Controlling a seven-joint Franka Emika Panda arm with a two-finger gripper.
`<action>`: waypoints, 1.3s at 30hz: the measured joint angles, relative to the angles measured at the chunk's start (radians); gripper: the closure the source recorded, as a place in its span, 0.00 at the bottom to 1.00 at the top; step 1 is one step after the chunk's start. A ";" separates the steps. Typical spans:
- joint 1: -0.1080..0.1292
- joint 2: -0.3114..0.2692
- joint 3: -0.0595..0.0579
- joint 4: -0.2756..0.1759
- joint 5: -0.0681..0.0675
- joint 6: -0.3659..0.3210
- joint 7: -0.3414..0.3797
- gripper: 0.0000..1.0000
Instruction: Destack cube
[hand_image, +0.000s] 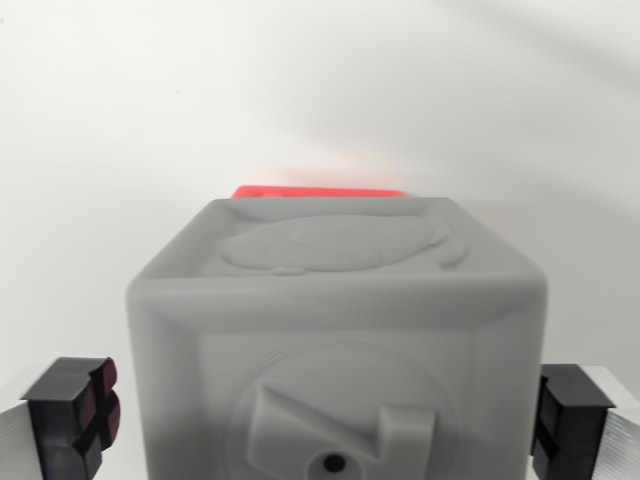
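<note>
Straddling a gray cube that sits on a red cube on a white counter, the robot's fingers stand wide open, gripping nothing, beside smooth side faces of what looks like rigid, light plastic.

Soft, even light fills the wrist view, bright and nearly white across the background, with faint grey shading toward the upper right. The grey cube looms close and slightly soft-focused, its front face dimmer than its top. The red cube behind glows, edges blurred.
</note>
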 joint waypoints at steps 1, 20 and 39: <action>0.000 0.002 0.000 0.000 0.000 0.002 0.000 0.00; -0.001 0.004 0.001 0.001 0.001 0.003 -0.001 1.00; 0.000 0.004 0.001 0.001 0.001 0.003 -0.001 1.00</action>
